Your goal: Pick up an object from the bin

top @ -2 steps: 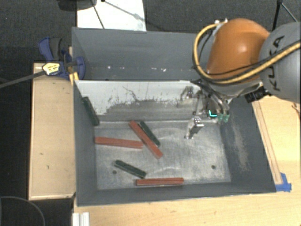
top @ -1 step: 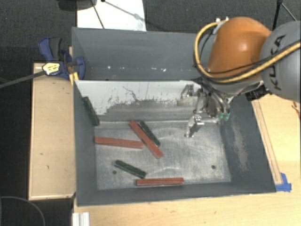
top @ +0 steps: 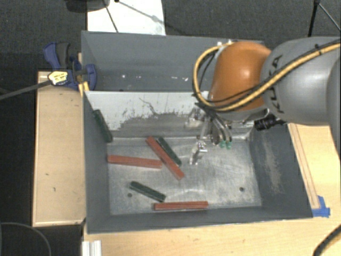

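My gripper [top: 198, 154] hangs over the middle of the bin floor, right of centre, fingers pointing down with nothing seen between them. Just left of it a red-brown bar [top: 165, 158] lies diagonally, with a dark green bar [top: 169, 151] lying alongside it on its right. Both are a short way from the fingertips and not touched.
Another red-brown bar [top: 134, 161] lies flat further left. A dark green bar [top: 147, 191] and a red-brown bar [top: 181, 206] lie near the front wall. One dark green bar [top: 102, 125] leans at the left wall. The arm's orange cover overhangs the bin's right back part.
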Motion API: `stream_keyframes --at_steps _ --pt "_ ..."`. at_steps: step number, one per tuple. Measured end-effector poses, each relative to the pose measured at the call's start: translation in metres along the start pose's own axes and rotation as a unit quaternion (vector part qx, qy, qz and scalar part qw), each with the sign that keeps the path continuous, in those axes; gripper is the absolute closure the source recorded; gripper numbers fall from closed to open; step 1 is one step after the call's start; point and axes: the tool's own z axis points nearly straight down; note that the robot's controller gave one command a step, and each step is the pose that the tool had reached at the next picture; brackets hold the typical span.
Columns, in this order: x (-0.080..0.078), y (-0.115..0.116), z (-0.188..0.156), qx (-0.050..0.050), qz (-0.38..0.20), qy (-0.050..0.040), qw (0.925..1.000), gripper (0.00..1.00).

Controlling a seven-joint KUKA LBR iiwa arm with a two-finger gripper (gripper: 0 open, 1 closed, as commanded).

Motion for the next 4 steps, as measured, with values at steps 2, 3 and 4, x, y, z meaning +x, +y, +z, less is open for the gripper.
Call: stream_keyframes --at_steps 2,3,4 --pt "0.004 0.072 0.054 0.000 0.042 0.0004 0.9991 0.00" --pt "0.017 0.125 0.102 -0.001 0.040 0.0007 0.9992 0.00" --pt "0.005 0.154 0.101 0.002 0.017 0.0004 0.9999 1.00"
